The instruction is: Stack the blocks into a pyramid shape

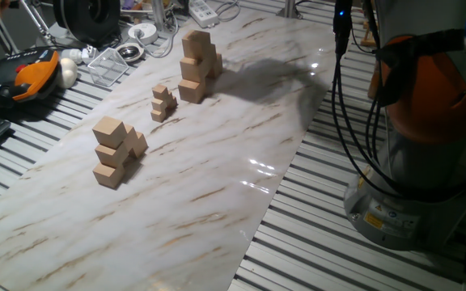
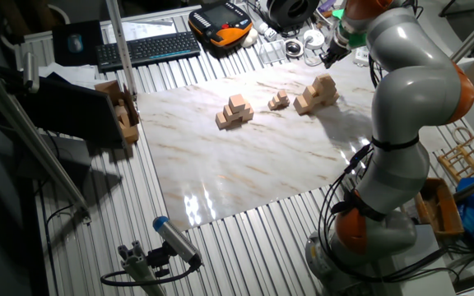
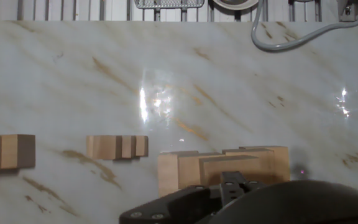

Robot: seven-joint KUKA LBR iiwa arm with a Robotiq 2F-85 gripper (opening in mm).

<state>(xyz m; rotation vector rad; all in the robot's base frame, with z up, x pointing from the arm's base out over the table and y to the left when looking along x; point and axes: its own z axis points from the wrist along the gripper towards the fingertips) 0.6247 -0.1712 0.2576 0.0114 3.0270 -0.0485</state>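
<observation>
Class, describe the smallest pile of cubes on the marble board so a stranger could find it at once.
Look at the marble board; three piles of tan cubes run in a line across it. The small pile is the middle one, between two big-cube pyramids. Its cubes are much smaller than its neighbours'.

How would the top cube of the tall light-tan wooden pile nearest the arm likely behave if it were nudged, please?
The top cube looks rigid and probably light. It sits high on a narrow stepped pile, so a nudge may topple it. On the glossy marble-patterned sheet it would likely slide rather than roll.

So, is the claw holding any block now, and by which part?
No, it holds none: the claw hangs above the tallest pyramid, and no block shows in it.
</observation>
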